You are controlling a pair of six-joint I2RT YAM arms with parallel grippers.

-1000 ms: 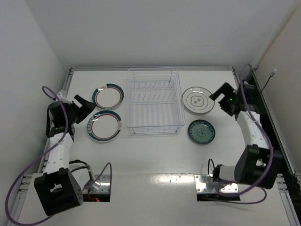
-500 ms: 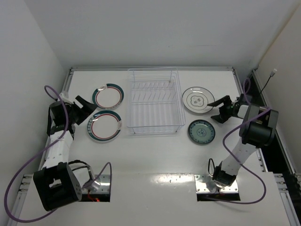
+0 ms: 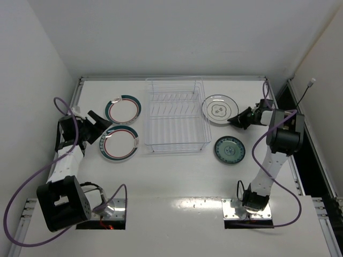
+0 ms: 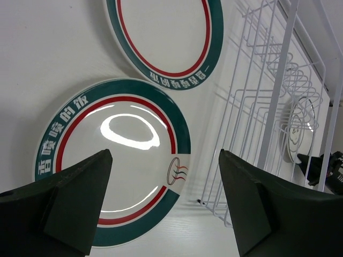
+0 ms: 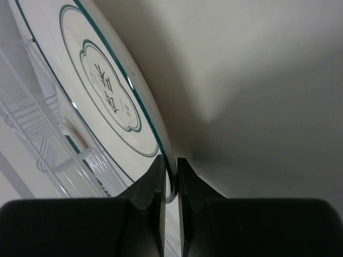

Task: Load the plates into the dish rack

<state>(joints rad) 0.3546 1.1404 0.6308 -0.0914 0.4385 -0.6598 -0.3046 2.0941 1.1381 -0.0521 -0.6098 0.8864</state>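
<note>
Table (image 3: 177, 176): right gripper (image 5: 170, 179) now pinching plate (image 3: 218, 108) rim.

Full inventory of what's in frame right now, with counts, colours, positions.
teal-banded plates: 2, white with teal and red rim bands, flat on the table left of the rack, one farther, one nearer
line-patterned plate: 1, white with thin teal lines, at the rack's right edge, rim gripped
small plate: 1, teal-green patterned, on the table right of the rack, near side
dish rack: 1, clear/white wire, centre, no plates in it
table: 1, white
cables: purple, along both arms
left gripper: black, jaws open over the nearer banded plate
right gripper: black, jaws shut on the line-patterned plate's rim
</note>
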